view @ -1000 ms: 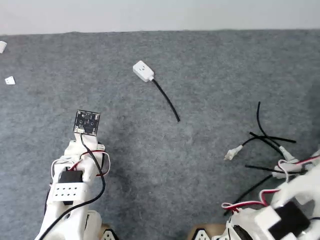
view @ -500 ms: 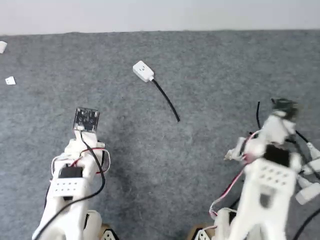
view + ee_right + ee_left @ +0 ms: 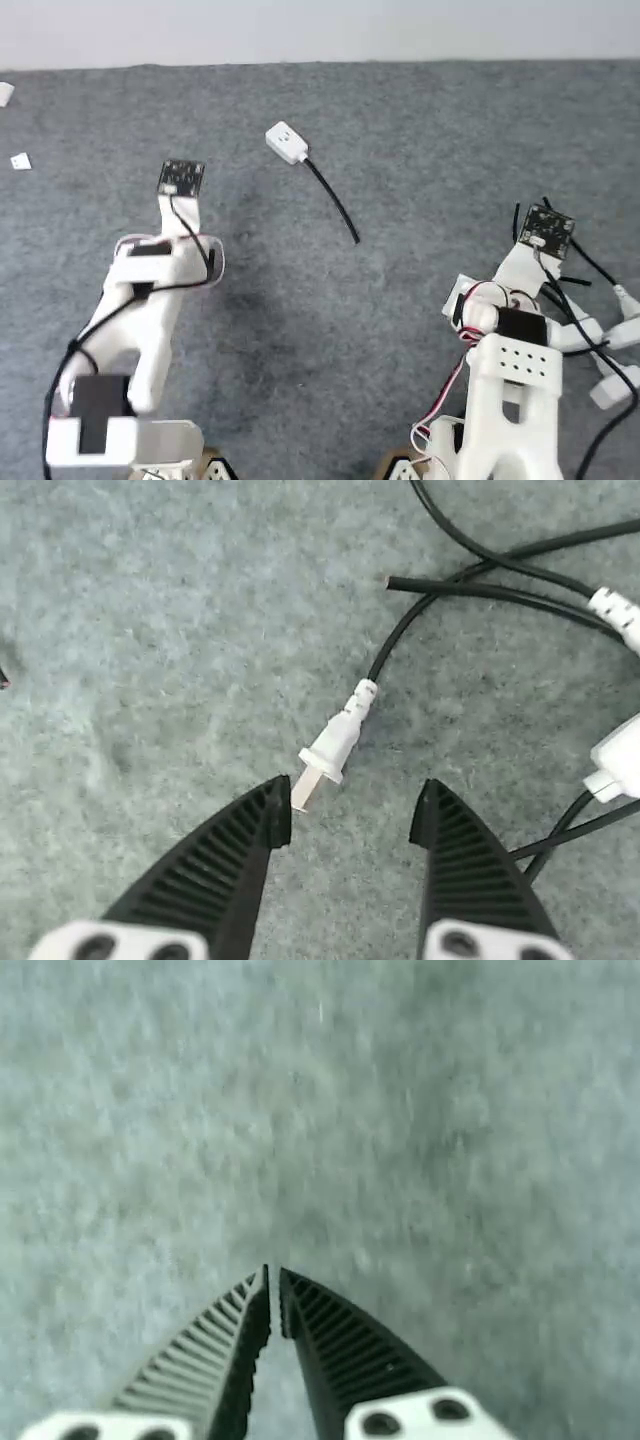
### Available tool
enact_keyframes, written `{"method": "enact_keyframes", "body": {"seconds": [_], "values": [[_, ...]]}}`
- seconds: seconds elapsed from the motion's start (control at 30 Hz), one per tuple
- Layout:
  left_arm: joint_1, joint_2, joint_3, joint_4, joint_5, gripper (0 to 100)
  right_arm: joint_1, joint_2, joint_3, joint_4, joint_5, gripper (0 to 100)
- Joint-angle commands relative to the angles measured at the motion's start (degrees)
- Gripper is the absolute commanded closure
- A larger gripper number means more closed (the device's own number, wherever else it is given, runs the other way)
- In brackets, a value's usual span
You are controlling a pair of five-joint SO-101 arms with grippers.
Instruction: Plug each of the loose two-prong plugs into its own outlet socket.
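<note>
A grey carpeted surface (image 3: 420,150) seen from above. Near its near right corner, the right gripper (image 3: 352,805) hovers with jaws partly open over a white two-prong plug (image 3: 330,748) lying flat, prongs just beside one fingertip. The plug's black cable (image 3: 390,645) runs into a tangle of other cables. The left gripper (image 3: 273,1275), jaws almost closed and holding nothing, hangs over bare carpet at the left side. A white outlet socket (image 3: 286,142) lies toward the far edge.

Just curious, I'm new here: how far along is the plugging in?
Nothing looks plugged in yet: the white outlet socket lies alone. In hand: the right jaws stand open beside a white two-prong plug, not gripping it. The left jaws are shut, empty. All the plugging remains.
</note>
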Motion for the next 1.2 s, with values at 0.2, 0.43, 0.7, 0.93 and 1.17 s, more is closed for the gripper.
{"method": "enact_keyframes", "body": {"seconds": [0.2,0.43,0.7,0.93,1.17], "values": [[5.0,22.2,-35.0,7.2,0.7,98,3.0,9.4,-4.7,-1.6,-0.7,87.6],[8.3,44.6,-70.8,26.2,4.7,98,3.4,13.0,-5.4,-4.4,-0.7,87.6],[10.1,61.3,-103.9,42.3,12.3,89,2.2,13.1,-5.1,-5.4,0.8,87.6],[6.9,71.9,-127.8,53.9,11.7,87,2.2,13.1,-5.0,-5.4,0.9,87.6],[4.0,78.6,-139.6,50.5,21.5,87,2.1,13.1,-4.9,-5.3,0.9,87.6]]}}
